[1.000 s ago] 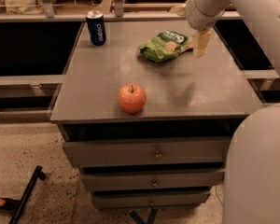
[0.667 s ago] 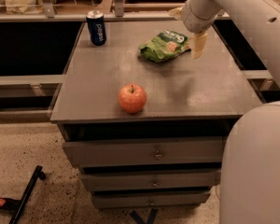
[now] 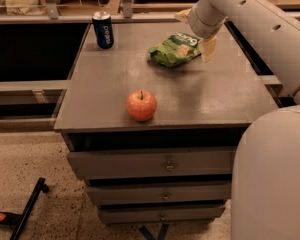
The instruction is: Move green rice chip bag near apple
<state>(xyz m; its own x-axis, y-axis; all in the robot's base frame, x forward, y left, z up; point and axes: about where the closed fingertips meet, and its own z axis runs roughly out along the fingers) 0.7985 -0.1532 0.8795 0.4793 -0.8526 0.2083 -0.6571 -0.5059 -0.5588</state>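
Note:
The green rice chip bag lies crumpled on the far middle of the grey cabinet top. The red-orange apple stands upright near the front edge, well apart from the bag and to its front left. My gripper hangs from the white arm at the bag's right end, just above the top. It is open: one pale finger shows right of the bag and the other behind it. It holds nothing.
A blue soda can stands at the far left corner of the top. Drawers sit below the top. My white body fills the lower right. A black tool lies on the floor at left.
My gripper has shifted a little to the left, closer to the bag's right end. The bag, apple and can have not moved.

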